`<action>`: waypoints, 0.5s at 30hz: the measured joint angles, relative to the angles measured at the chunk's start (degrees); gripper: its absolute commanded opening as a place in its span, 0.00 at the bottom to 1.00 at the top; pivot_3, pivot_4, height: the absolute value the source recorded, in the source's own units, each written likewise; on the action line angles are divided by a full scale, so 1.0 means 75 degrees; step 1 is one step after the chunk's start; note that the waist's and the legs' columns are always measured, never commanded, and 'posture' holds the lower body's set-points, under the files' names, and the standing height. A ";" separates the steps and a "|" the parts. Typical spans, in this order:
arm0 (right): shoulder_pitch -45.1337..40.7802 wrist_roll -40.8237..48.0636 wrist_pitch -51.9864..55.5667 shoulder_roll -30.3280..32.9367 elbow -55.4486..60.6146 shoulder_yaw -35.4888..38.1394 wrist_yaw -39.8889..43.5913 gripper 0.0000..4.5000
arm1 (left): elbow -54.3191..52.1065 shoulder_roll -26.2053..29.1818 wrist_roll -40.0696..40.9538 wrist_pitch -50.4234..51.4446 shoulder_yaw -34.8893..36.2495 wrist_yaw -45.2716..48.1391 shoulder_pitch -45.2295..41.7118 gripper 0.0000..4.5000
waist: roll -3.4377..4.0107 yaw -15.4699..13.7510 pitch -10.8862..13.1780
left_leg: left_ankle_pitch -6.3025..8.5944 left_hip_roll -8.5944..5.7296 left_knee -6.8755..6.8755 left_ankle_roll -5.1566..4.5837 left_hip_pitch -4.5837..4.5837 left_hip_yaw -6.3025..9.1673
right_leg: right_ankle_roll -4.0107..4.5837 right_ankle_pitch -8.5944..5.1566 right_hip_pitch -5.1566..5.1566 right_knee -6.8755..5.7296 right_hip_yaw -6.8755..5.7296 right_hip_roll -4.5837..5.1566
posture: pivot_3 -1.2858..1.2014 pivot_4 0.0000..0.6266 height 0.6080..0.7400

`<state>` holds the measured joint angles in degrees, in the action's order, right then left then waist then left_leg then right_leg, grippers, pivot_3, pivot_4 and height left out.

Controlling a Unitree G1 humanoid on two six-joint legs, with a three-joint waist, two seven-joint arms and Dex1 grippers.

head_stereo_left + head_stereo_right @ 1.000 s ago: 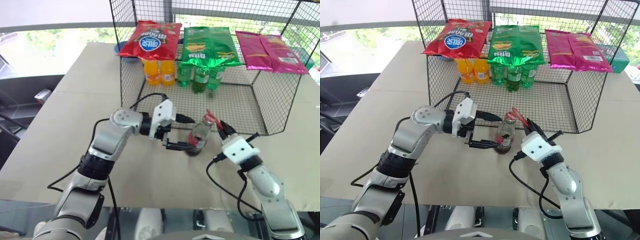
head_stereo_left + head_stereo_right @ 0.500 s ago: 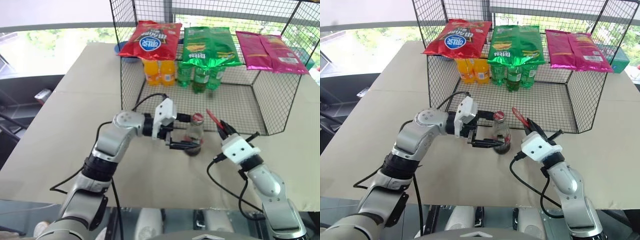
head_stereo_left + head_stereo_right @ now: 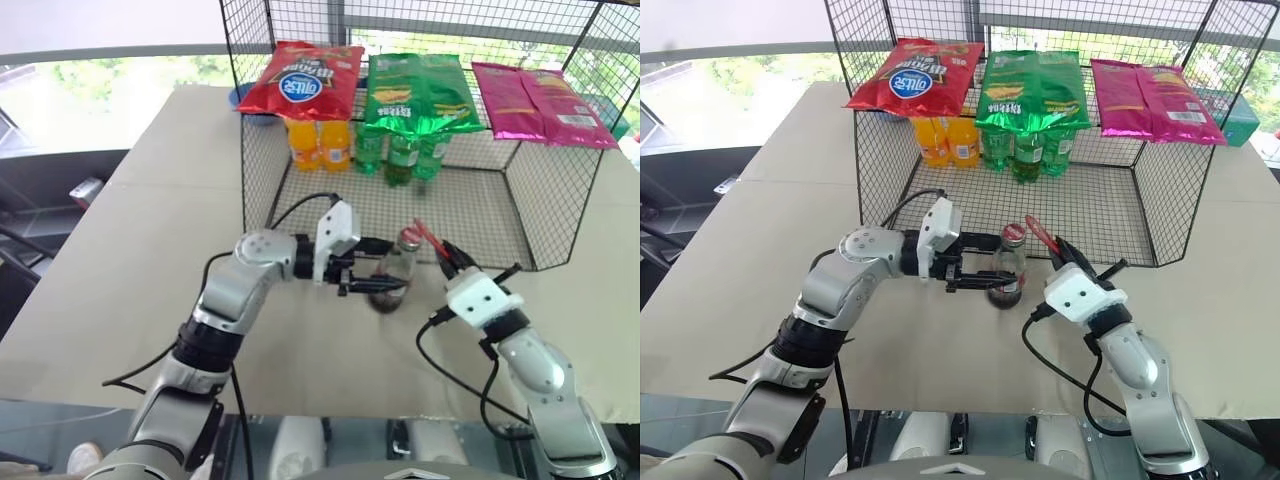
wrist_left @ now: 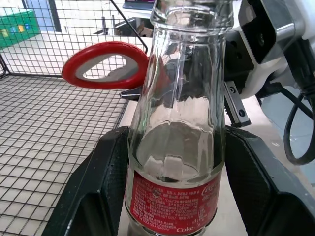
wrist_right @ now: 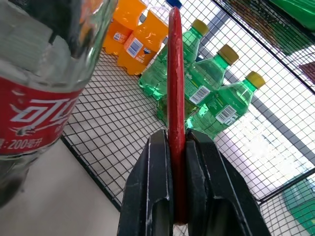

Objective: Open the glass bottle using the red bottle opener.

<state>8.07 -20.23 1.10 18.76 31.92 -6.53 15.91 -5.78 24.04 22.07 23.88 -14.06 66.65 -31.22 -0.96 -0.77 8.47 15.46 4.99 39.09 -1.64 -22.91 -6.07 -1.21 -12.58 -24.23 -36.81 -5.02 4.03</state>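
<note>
The glass bottle (image 3: 400, 268) stands upright on the tan table (image 3: 150, 260), just in front of the wire rack, with its red cap (image 3: 408, 238) on. My left gripper (image 3: 392, 266) reaches in from the left, and its two black fingers (image 4: 98, 196) press against both sides of the bottle's body above the red label. The red bottle opener (image 3: 428, 238) is held edge-up in my right gripper (image 3: 441, 252), which is shut on its handle. The opener's loop head (image 4: 106, 66) hangs just right of the cap, close to it but apart.
A black wire rack (image 3: 520, 200) stands right behind the bottle. Inside it are orange drink bottles (image 3: 318, 143) and green plastic bottles (image 3: 400, 152). Red (image 3: 305, 80), green (image 3: 420, 92) and pink (image 3: 540, 102) snack bags lie on top. Bare tabletop lies to the left and front.
My left gripper's fingers have drawn in from wide apart onto the bottle's sides, and the hand has edged slightly right. The bottle stands straighter. The right arm and opener have kept still.
</note>
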 measured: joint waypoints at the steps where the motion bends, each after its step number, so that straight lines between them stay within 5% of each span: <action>1: 0.0021 0.0006 0.0013 -0.0001 0.0114 0.0078 -0.0006 0.00 | 0.0000 -0.0013 -0.0001 -0.0001 -0.0002 -0.0010 0.0001 0.60 | 0.0000 0.0001 0.0000 | 0.0000 0.0000 0.0000 0.0000 0.0000 0.0001 | 0.0000 0.0000 0.0000 0.0000 0.0000 0.0000 | 0.52 0.24 1.00; 15: 0.0192 0.0254 0.0122 0.0062 0.1712 0.0397 0.0250 0.00 | 0.0122 -0.0081 -0.0002 -0.0175 -0.0001 0.0023 0.0020 0.60 | 0.0000 0.0003 0.0000 | 0.0000 0.0000 0.0001 0.0000 0.0001 0.0002 | 0.0001 -0.0001 0.0000 0.0000 0.0000 0.0000 | 0.52 0.24 1.00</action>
<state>9.51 -18.33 2.01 19.22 44.76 -3.55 17.79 -4.86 23.43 22.06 22.57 -14.07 66.82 -31.07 -0.96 -0.74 8.47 15.46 4.99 39.10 -1.65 -22.91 -6.06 -1.20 -12.59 -24.23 -36.81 -5.02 4.03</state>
